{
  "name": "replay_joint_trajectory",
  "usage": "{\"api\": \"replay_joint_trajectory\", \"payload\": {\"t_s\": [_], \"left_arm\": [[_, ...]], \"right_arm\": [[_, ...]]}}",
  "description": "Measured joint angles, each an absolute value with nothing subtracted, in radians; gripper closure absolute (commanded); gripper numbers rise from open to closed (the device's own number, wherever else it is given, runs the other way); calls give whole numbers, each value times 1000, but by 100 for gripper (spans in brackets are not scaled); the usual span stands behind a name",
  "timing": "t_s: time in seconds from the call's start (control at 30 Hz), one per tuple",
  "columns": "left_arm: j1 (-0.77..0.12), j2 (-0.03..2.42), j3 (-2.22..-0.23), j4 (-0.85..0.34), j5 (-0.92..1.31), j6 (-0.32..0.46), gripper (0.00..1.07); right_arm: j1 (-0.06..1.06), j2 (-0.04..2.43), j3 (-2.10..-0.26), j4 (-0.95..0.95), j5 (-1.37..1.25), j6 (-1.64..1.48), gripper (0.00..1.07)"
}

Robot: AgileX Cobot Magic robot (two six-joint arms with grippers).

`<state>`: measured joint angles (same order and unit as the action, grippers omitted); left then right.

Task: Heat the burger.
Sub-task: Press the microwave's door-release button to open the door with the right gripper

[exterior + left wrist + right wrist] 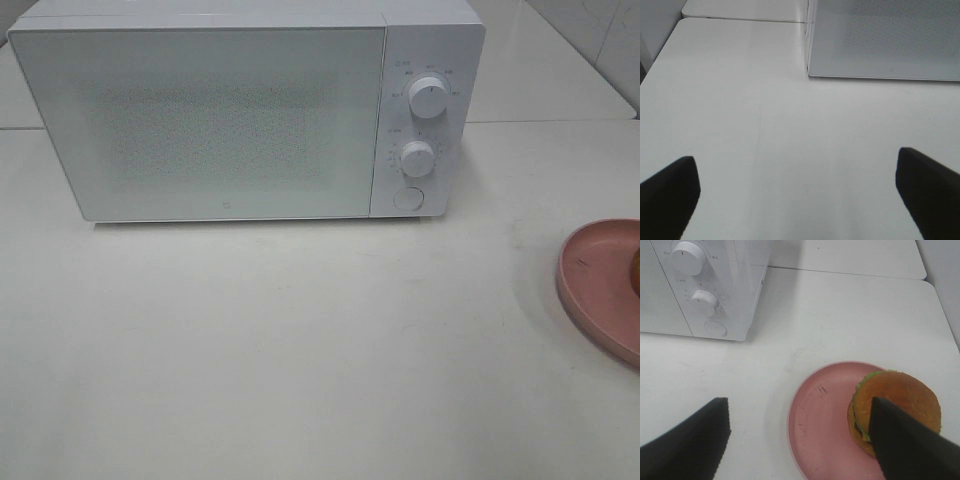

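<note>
White table point(300, 350), shut microwave point(440, 50): we hang our right tool point(797, 405), spread wide and empty, near the burger point(905, 390) on its pink plate point(815, 425); left tool point(795, 165) likewise released. Best open the door point(200, 130) first, then pinch the bun's sides gently.

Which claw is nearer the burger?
Right. The right claw is open above the pink plate, burger beside one finger; the left claw faces the microwave, no burger in view.
</note>
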<state>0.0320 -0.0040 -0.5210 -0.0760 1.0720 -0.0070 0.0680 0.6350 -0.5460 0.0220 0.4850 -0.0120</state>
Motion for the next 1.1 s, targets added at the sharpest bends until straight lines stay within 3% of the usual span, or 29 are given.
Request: {"api": "replay_joint_trajectory", "payload": {"t_s": [0.73,0.93,1.1], "left_arm": [[32,-4,-521,-76,1072,-7,7],[32,-4,-521,-76,1072,-7,7],[32,-4,-521,-76,1072,-7,7]], "right_arm": [[68,976,-546,25,98,-12,32],[69,1039,-506,89,-108,-16,32],[163,1098,-443,181,-263,-91,32]]}}
